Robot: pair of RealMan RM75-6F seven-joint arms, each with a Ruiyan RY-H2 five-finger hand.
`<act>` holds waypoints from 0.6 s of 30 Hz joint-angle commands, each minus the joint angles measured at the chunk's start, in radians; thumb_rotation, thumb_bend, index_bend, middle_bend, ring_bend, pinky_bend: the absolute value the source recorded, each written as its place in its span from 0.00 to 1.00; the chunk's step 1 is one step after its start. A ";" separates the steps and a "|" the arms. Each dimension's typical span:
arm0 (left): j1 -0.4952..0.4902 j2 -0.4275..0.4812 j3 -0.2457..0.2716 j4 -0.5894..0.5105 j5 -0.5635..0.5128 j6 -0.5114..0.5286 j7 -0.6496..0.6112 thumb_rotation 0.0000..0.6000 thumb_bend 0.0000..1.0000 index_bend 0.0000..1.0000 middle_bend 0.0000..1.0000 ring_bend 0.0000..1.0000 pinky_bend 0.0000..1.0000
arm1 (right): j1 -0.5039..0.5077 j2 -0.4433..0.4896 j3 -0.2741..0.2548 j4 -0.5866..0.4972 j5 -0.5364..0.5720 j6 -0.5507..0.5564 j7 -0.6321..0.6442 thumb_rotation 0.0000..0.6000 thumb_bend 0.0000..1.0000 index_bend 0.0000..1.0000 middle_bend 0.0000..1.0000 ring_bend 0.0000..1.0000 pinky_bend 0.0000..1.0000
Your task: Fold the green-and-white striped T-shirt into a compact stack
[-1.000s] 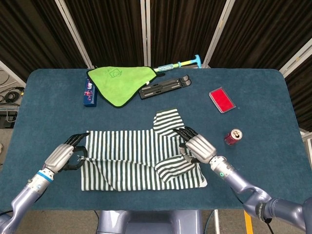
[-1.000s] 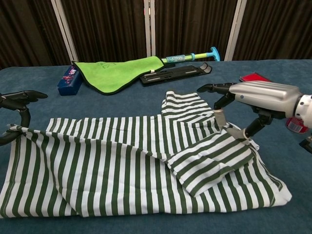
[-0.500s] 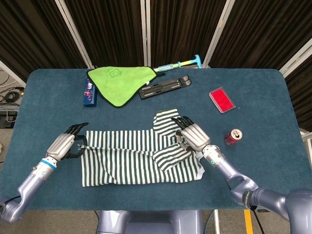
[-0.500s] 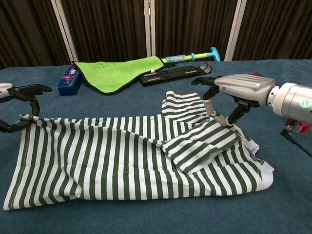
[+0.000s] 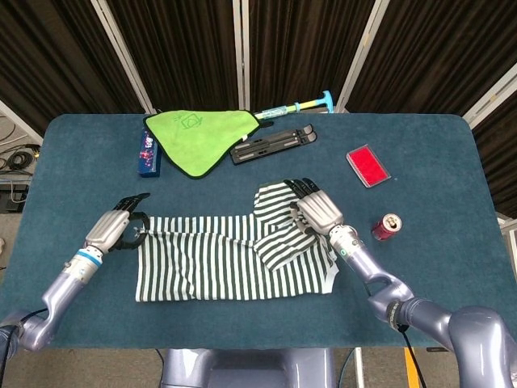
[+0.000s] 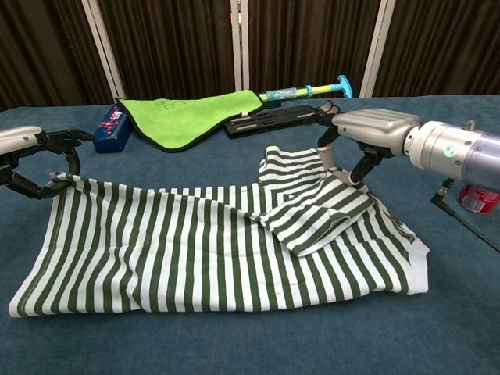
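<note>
You have a dark-green-and-white striped T-shirt [image 5: 230, 255] on a deep blue worktop [image 5: 436, 162]. Behind it you see a lime-green cloth [image 5: 198, 136] edged in black, a blue box [image 5: 148, 153], a black bar [image 5: 273, 145], a red card [image 5: 368, 165] and a red can [image 5: 386, 227]. Both hands are silver with black fingers.

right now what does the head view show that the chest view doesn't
Only the head view shows the whole table outline, the open top of the red can, and all of the flat red case.

Only the chest view shows, side-on, the left hand pinching the T-shirt corner and the right hand fingers gripping the folded sleeve.

Both share the shirt, both hands, the green cloth, the blue box, the black stand and the teal-handled tool.
</note>
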 commanded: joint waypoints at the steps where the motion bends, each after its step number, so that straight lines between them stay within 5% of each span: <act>1: -0.012 -0.022 -0.010 0.033 -0.020 -0.028 0.002 1.00 0.69 0.77 0.00 0.00 0.00 | 0.014 -0.023 0.006 0.044 0.009 -0.013 0.026 1.00 0.42 0.74 0.00 0.00 0.00; 18: -0.043 -0.080 -0.027 0.131 -0.053 -0.100 -0.011 1.00 0.69 0.76 0.00 0.00 0.00 | 0.059 -0.146 0.015 0.256 0.016 -0.004 0.101 1.00 0.41 0.74 0.00 0.00 0.00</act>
